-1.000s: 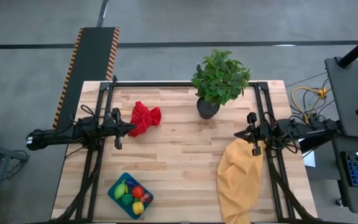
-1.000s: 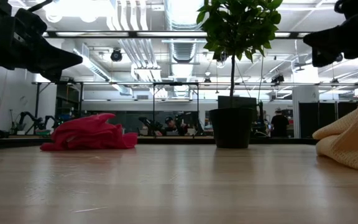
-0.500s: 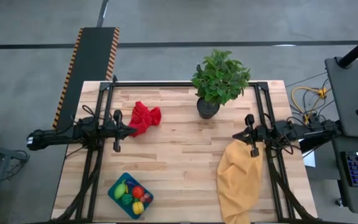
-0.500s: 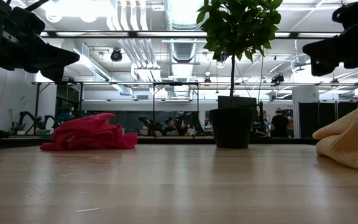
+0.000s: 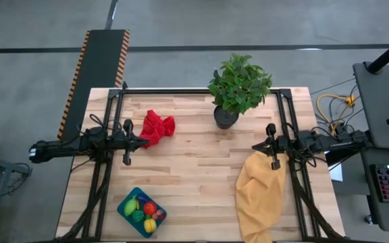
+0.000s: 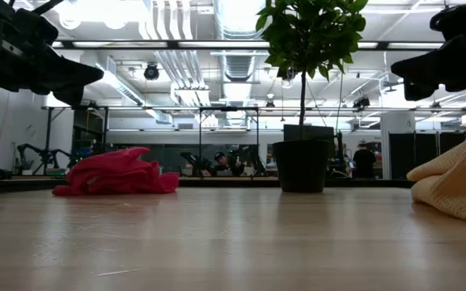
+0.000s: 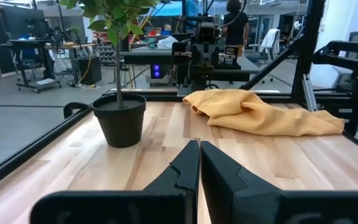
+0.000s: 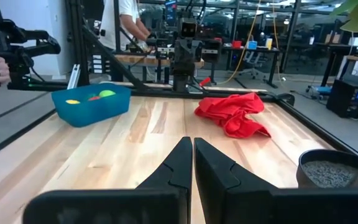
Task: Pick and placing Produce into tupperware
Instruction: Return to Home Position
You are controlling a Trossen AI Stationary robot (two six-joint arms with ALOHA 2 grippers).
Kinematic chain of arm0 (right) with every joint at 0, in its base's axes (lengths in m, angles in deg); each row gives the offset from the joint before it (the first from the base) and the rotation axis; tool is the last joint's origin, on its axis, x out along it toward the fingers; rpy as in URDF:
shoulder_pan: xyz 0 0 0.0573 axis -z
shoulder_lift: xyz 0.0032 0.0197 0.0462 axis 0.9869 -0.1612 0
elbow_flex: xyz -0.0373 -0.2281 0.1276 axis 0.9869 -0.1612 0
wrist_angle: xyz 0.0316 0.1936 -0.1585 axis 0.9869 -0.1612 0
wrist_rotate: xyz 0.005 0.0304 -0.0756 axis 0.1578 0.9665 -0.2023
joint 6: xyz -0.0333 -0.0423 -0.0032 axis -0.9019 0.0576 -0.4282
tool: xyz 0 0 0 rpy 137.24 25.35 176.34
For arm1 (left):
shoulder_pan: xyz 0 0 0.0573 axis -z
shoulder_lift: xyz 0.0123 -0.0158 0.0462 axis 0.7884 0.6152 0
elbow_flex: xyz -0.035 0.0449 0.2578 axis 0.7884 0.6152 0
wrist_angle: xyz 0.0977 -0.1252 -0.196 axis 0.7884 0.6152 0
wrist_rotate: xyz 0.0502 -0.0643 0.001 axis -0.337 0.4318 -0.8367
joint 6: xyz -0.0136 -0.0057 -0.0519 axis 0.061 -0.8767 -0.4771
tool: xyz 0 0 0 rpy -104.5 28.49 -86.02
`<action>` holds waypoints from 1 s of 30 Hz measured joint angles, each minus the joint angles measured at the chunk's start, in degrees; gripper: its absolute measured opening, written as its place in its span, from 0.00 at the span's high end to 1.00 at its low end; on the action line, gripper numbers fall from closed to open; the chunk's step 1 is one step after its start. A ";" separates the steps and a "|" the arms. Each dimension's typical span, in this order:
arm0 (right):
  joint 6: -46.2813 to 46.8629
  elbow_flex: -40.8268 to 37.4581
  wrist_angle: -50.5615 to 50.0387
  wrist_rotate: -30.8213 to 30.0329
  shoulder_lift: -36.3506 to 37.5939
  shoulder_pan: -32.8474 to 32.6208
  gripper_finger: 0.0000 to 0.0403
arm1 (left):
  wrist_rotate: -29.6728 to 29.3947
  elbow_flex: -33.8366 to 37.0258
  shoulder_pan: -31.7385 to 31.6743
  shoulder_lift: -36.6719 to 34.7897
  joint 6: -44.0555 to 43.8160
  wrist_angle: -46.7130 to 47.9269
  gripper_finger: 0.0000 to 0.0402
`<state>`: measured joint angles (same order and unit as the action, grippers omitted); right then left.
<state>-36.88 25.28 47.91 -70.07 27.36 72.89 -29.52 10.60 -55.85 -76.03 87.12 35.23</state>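
The produce (image 5: 149,208) is judged light, stiff and smooth. Each rounded piece is best taken across its widest part. Green, red and yellow pieces are seen inside the teal tupperware (image 5: 121,208), well apart from the pot (image 5: 225,117), on the side of the left arm (image 5: 80,144). Its jaws and those of the right arm (image 5: 323,140) are closed and empty, one to each side of the pot.

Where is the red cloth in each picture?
High view: red cloth on the table's upper left, left of the potted plant.
Low view: red cloth left of centre, left of the potted plant.
Left wrist view: not in it.
Right wrist view: red cloth between the tupperware and the pot.
Shared landmark: the potted plant.
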 joint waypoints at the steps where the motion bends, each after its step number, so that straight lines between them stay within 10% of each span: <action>1: -0.23 0.00 -0.01 -0.01 0.00 0.00 0.98 | 0.00 0.00 0.00 0.04 -0.02 -0.05 1.00; 14: -6.00 0.00 3.15 -2.27 0.00 0.00 0.98 | -0.20 0.35 -0.02 0.25 -0.07 -2.72 1.00; 30: 8.26 0.00 3.00 -4.55 -0.04 0.00 0.98 | -0.15 0.34 -0.02 0.70 -0.07 -3.16 1.00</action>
<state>-28.63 25.28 50.91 -74.62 27.31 72.89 -29.68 10.94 -55.87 -75.33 87.06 32.07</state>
